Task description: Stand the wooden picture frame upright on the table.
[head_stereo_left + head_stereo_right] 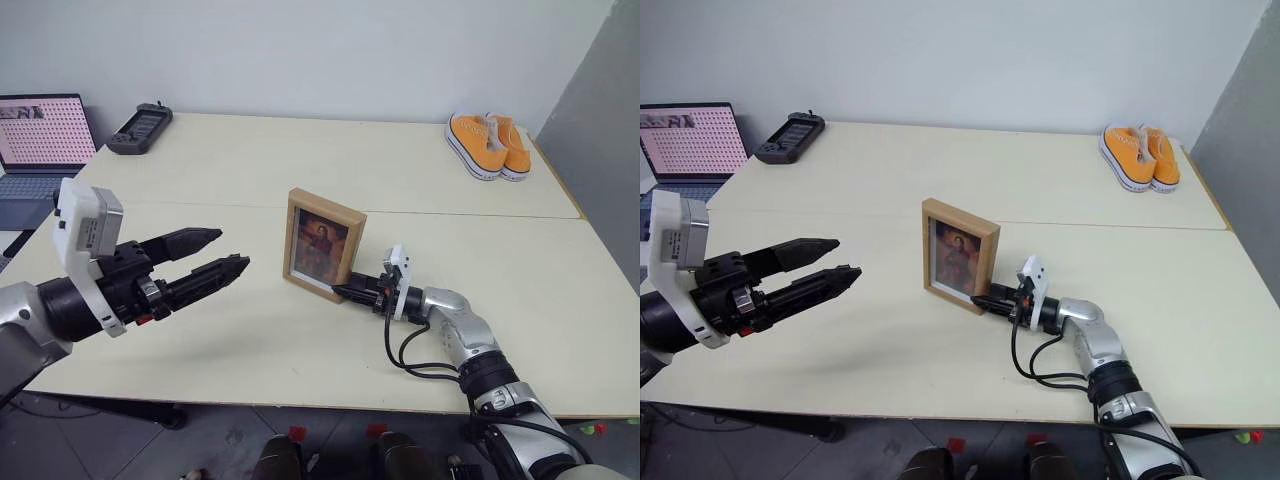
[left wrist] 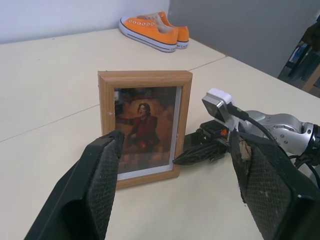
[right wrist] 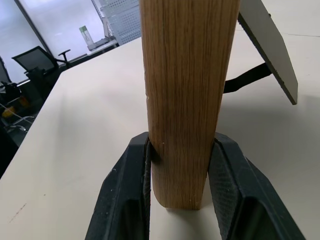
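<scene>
a: where is the wooden picture frame point(image 1: 324, 245), and what has hold of it?

b: it stands upright on the table point(image 1: 240, 160), just on the robot's side of the seam line point(image 1: 470, 213), picture facing the robot. the right gripper point(image 1: 352, 293) has its two black fingers point(image 3: 131, 200) pressed against the front and back faces of the frame's lower edge, low at the corner on its own side. behind the frame the easel stand point(image 3: 267, 42) is folded out on its strap.

a: and the left gripper point(image 1: 215, 253)?

b: spread wide, holding nothing, hovering well apart from the frame on the side away from the right gripper, fingers aimed at it.

a: how should the frame handle?

b: by its look: light, stiff, with smooth wood that could slip in a loose pinch. the front may be glazed, so a topple is best avoided. the rigid wooden border is the place to grip, never the picture or the thin stand. being light, it may tip easily if nudged as the fingers let go.
</scene>
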Robot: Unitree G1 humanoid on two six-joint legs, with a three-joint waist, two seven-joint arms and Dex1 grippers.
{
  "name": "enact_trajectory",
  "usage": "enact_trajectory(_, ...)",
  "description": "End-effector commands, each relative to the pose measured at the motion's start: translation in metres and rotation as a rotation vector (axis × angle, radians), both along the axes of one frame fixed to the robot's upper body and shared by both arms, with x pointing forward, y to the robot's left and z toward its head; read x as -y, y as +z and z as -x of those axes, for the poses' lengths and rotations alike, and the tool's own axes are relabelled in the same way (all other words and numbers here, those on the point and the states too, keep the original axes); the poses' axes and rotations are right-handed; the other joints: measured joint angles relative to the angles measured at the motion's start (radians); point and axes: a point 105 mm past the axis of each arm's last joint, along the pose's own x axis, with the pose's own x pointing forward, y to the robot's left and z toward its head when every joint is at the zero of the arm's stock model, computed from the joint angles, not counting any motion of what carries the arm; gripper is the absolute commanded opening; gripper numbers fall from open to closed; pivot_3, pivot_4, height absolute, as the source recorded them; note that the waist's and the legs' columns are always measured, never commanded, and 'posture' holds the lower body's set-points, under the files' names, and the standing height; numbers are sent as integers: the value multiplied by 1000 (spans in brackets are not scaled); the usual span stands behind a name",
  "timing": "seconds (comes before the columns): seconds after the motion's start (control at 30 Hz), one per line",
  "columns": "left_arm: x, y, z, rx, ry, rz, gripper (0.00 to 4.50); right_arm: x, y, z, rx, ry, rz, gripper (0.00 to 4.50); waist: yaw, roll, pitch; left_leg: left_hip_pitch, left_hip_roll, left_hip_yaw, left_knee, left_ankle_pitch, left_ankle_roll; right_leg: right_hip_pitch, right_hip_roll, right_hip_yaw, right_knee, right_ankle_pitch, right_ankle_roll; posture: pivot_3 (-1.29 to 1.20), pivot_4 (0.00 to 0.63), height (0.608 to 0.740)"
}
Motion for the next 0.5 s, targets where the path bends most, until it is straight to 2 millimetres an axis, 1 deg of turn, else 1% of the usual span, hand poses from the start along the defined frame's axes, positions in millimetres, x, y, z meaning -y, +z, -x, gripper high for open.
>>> enact_trajectory(0.03,2,7,-1,42,-12,-3,3544,10,7,-7,35,-45,19,1364,0,0,0,0,0,0,0,0,0,0,0,0,0,0,0,0,150,740)
enact_trajectory(0.23,2,6,-2,46,-15,-7,3544,10,6,-7,48,-54,32,1364,0,0,0,0,0,0,-2,0,0,0,0,0,-2,0,0,0,150,740)
enact_trajectory(0.3,3,6,-3,48,-15,-8,3620,10,7,-7,48,-55,28,1205,0,0,0,0,0,0,-2,0,0,0,0,0,-2,0,0,0,150,740)
enact_trajectory(0.5,3,7,-4,52,-15,-7,3620,10,9,-7,48,-48,13,1204,0,0,0,0,0,0,-3,0,0,0,0,0,-2,0,0,0,150,740)
